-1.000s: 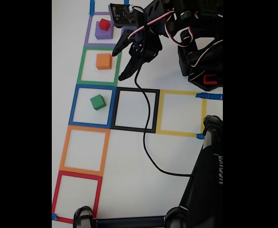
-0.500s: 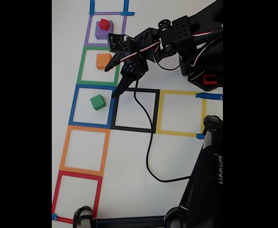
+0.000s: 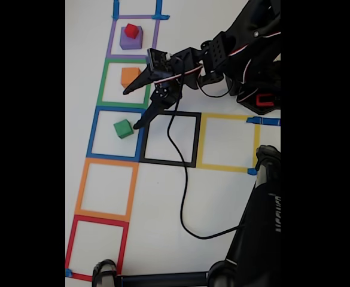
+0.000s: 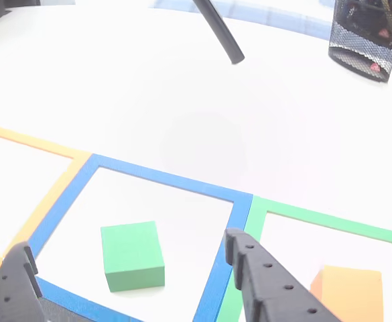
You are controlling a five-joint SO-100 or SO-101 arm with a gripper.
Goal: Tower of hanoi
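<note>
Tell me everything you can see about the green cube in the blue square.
The green cube is a small, matte, solid-coloured block with crisp edges, looking like foam or painted wood. It sits flat on the white table inside the blue taped square, turned slightly against the tape lines and touching none of them. The other view shows the open gripper with a finger on either side of it, apparently not touching it.

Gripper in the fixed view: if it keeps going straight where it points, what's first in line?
Probably the green cube in the blue square. The open gripper points down-left toward it, fingers straddling that square; height above the table is unclear.
</note>
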